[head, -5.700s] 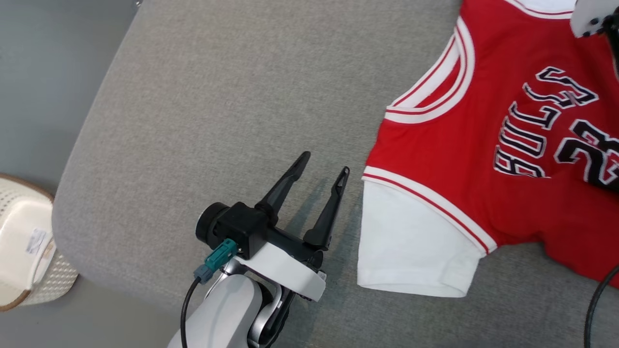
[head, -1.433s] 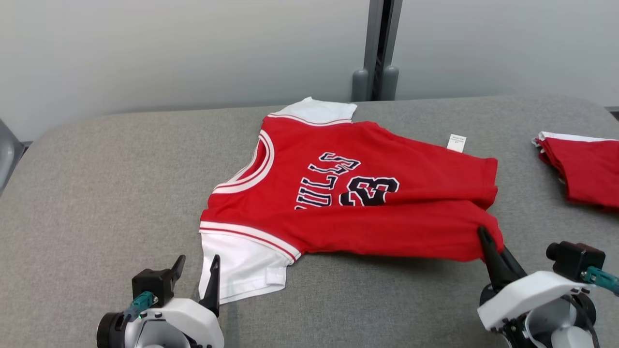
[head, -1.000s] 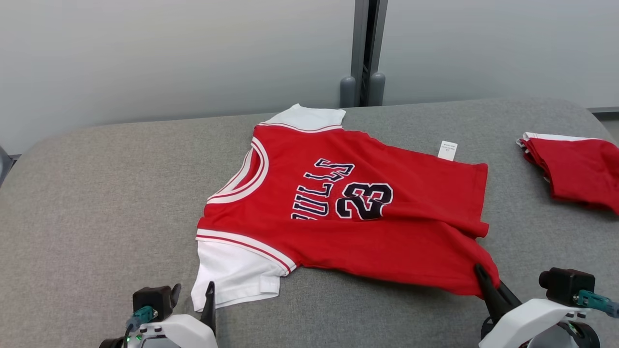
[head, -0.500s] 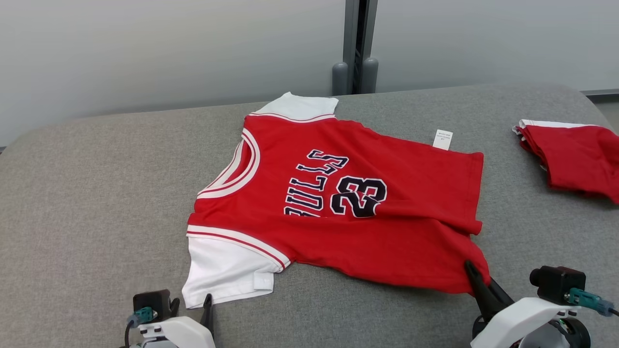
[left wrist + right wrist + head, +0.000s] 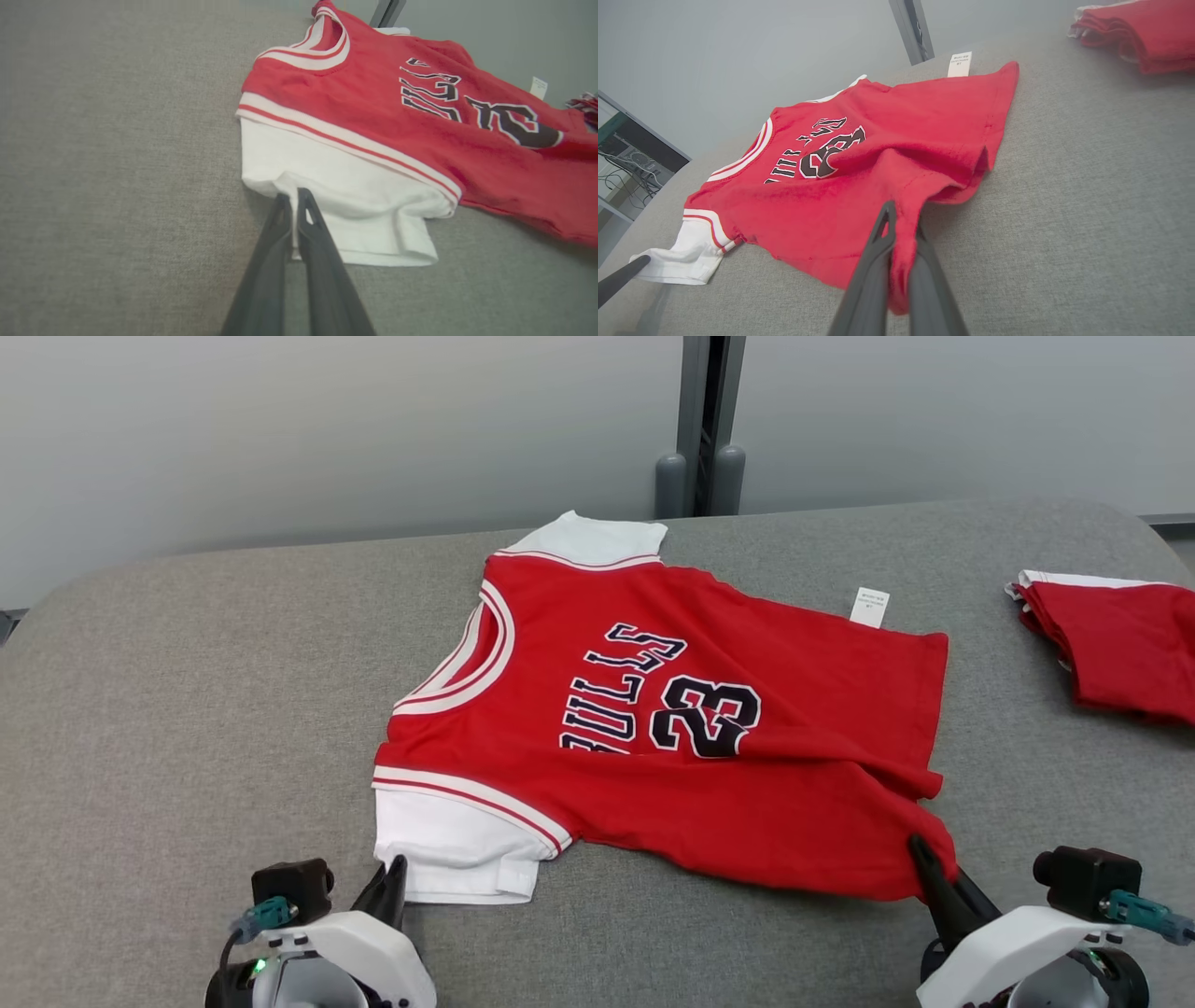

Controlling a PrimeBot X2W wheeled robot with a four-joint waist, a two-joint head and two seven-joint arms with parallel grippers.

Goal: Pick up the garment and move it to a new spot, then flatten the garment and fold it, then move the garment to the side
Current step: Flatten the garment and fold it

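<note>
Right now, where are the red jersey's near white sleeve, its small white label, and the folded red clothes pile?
near white sleeve (image 5: 448,845), head view, middle of its cloth
small white label (image 5: 869,607), head view, its centre
folded red clothes pile (image 5: 1120,653), head view, top red layer

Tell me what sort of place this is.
Likely a robotics lab or test room: a grey padded worktable with a red jersey spread on it, a stack of folded red garments, and computer gear with loose cables beyond.
</note>
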